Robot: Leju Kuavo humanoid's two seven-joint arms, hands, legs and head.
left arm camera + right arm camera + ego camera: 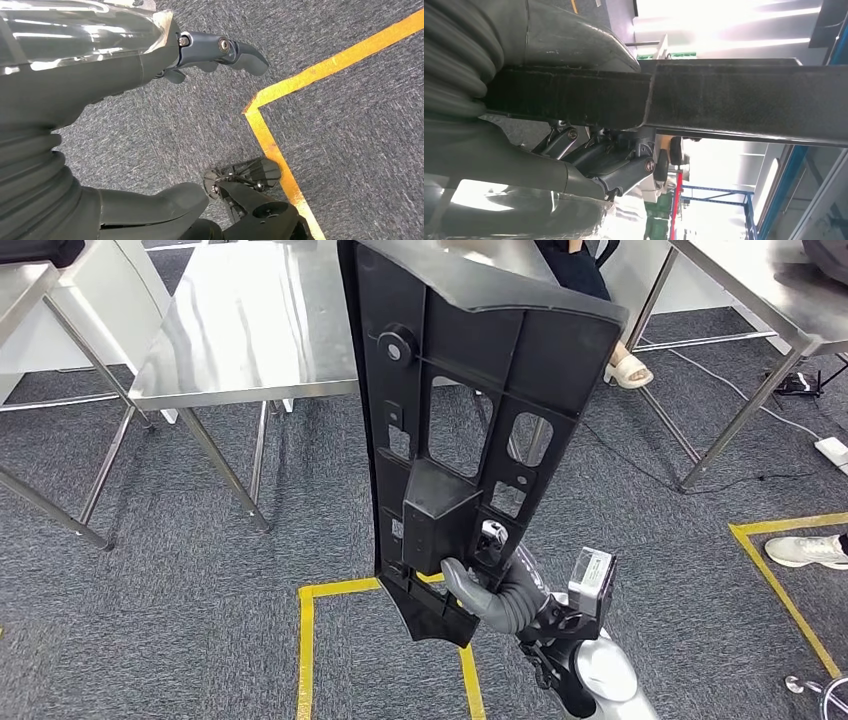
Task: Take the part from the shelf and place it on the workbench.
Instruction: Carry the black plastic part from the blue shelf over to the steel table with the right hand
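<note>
A long black plastic part (pixel 470 410) with several cut-outs stands upright in the middle of the head view, held up in front of me. My right hand (pixel 490 590) grips it near its lower end, thumb across the front. In the right wrist view the part's edge (pixel 724 95) runs across the picture with my right hand (pixel 589 150) wrapped around it. A steel workbench (pixel 250 330) stands ahead on the left, beyond the part. My left hand (pixel 150 125) hangs over the carpet with fingers apart and nothing in it.
Yellow tape (pixel 305 640) marks a square on the grey carpet below me. More steel tables stand at the far left (pixel 20 300) and at the right (pixel 760 290). A person's foot in a sandal (pixel 628 370) and a white shoe (pixel 805 550) are nearby.
</note>
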